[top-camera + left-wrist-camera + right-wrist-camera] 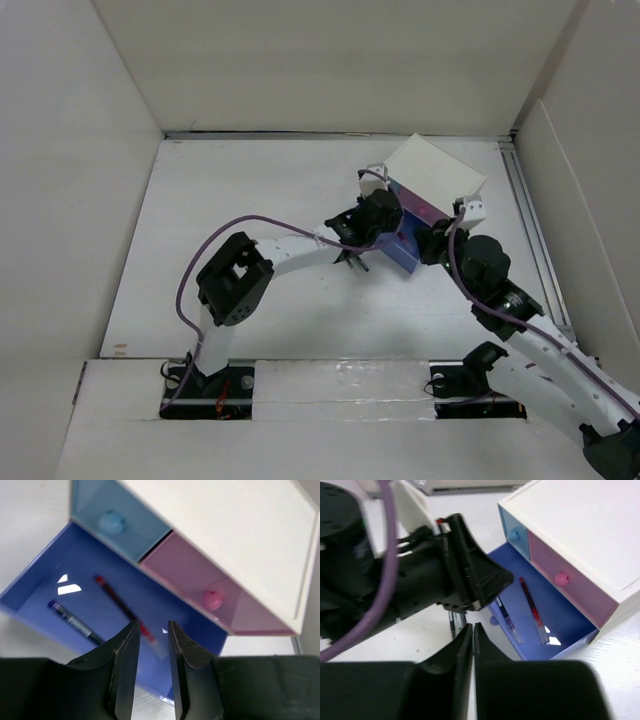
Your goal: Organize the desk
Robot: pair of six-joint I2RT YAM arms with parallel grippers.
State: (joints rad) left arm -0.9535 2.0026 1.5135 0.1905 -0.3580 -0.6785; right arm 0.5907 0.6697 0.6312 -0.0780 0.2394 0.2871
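The desk lies under everything, most of its white top stretching left of and nearer than the drawer box; only the overhead view takes in this spread and the walls around it. That same view shows the box standing at an angle, with both arms meeting at its front.

Both wrist views show the box's front plainly. There is a light-blue drawer and a pink drawer, both pushed in, each with a round knob. Below them a dark-blue drawer is pulled out of the box. A red pen and a blue pen lie apart on its floor.

The left tool hangs over the pulled-out drawer in front of the box, fingers a little parted and gripping nothing. The right wrist view shows the right tool off the box's front, clenched with nothing visible between its fingers, and the left arm crossing ahead of it.
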